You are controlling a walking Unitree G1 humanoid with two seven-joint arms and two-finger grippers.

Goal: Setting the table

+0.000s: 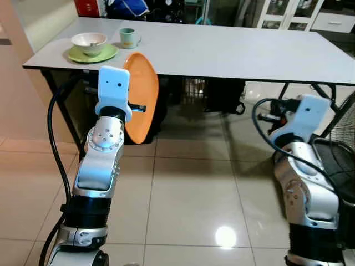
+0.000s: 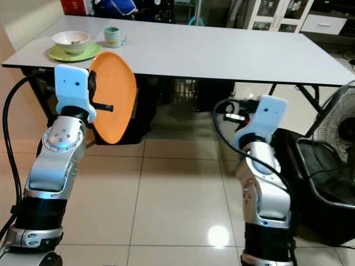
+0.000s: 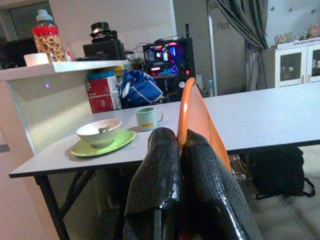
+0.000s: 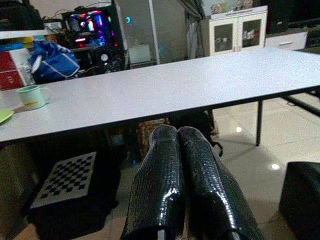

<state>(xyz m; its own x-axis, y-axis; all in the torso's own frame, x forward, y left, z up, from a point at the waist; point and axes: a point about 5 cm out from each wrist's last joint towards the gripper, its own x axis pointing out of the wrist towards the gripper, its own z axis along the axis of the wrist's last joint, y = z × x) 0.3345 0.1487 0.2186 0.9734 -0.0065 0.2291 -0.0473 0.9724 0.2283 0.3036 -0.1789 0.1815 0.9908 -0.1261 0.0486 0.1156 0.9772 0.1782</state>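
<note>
One orange plate (image 2: 112, 96) is in play, held on edge by the left gripper (image 3: 180, 145) in front of the near edge of the table (image 1: 233, 52), toward its left end. In the left wrist view the two black fingers (image 3: 155, 185) press close together with the plate's thin rim rising from between them, so the jaws stand narrow, pinching the plate. The plate stands almost upright, its face turned to the right, and its top edge comes well above the tabletop.

On the table's far left corner sit three pieces: one green plate (image 1: 94, 54), one white bowl (image 1: 89, 41) resting on that plate, and one pale green mug (image 1: 128, 37) just to the right of them. Something small lies in the bowl, possibly a spoon, though the view is too soft to be sure.

The right gripper (image 4: 177, 145) is raised in front of the table's near edge, further right, well apart from the orange plate. Its two fingers (image 4: 200, 180) lie closed against each other with nothing between them.

Under the table there is one dark bag (image 3: 277, 172) on the tiled floor (image 1: 188, 188) and one black-and-white checkered board (image 4: 65, 180). One fan (image 2: 333, 144) stands at the far right. Behind the table, one blue bag (image 3: 142, 90) lies far to the left of one white cabinet (image 4: 235, 32).
</note>
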